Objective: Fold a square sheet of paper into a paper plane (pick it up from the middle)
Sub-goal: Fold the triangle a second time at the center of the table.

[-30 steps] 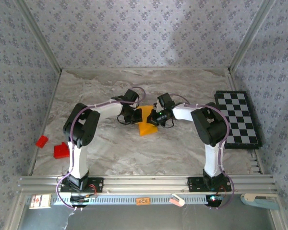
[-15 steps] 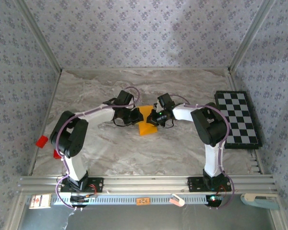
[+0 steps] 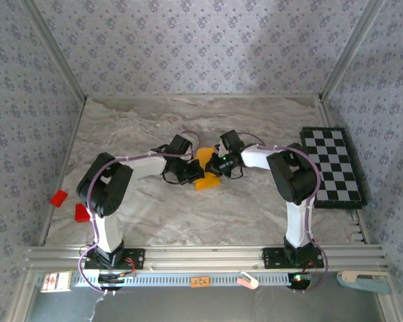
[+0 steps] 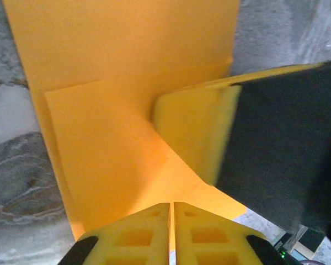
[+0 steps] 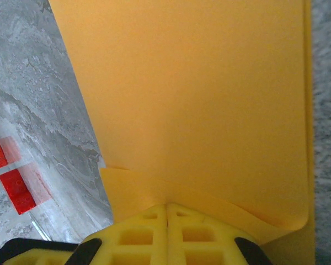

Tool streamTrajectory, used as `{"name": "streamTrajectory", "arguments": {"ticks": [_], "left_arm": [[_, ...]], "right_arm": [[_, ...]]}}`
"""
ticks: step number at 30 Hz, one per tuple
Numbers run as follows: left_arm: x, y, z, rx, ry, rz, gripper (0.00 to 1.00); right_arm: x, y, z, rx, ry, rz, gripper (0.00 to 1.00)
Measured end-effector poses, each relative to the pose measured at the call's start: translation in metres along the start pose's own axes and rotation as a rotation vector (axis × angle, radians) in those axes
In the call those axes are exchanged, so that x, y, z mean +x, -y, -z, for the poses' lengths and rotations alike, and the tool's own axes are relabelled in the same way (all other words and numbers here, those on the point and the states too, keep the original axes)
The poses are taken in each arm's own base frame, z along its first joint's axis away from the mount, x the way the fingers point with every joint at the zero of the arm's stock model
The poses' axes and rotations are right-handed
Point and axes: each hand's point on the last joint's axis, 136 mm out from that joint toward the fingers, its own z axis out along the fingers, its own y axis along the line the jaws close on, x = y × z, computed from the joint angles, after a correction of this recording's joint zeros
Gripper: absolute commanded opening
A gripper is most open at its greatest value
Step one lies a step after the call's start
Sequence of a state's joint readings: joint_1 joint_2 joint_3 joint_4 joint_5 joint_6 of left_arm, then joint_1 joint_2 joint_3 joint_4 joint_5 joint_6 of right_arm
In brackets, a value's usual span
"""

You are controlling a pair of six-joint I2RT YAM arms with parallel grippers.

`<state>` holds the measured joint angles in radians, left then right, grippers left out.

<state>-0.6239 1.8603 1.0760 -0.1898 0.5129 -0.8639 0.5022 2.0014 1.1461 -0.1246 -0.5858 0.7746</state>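
The orange-yellow sheet of paper (image 3: 206,177), folded into overlapping layers, lies mid-table between both grippers. My left gripper (image 3: 195,172) meets it from the left. In the left wrist view its yellow fingers (image 4: 172,205) are nearly closed at the near edge of the paper (image 4: 121,83). My right gripper (image 3: 213,166) comes in from the right. In the right wrist view it (image 5: 166,207) is shut on a folded edge of the paper (image 5: 198,83). One right gripper pad (image 4: 193,132) rests on the sheet in the left wrist view.
A black-and-white checkerboard (image 3: 332,164) lies at the right edge of the table. Two red blocks (image 3: 58,198) (image 3: 84,212) sit at the left edge, also seen as red blocks (image 5: 15,190) in the right wrist view. Patterned walls close in three sides.
My left gripper pulled a little left, then came back against the paper's left side, its elbow shifting. The right arm stayed in place on the paper.
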Motion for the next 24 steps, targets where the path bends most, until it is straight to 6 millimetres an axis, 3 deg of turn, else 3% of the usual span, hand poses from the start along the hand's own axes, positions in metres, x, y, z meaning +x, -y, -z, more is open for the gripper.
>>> {"name": "streamTrajectory", "arguments": {"ticks": [12,24], "left_arm": [[0.011,-0.02,-0.01,-0.062,-0.028,-0.044,0.06],[0.019,-0.028,-0.005,-0.051,-0.008,-0.15,0.03]], "right_arm": [[0.0,0.0,0.0,0.005,-0.009,-0.007,0.0],[0.001,0.0,-0.001,0.009,-0.019,-0.013,0.0]]}}
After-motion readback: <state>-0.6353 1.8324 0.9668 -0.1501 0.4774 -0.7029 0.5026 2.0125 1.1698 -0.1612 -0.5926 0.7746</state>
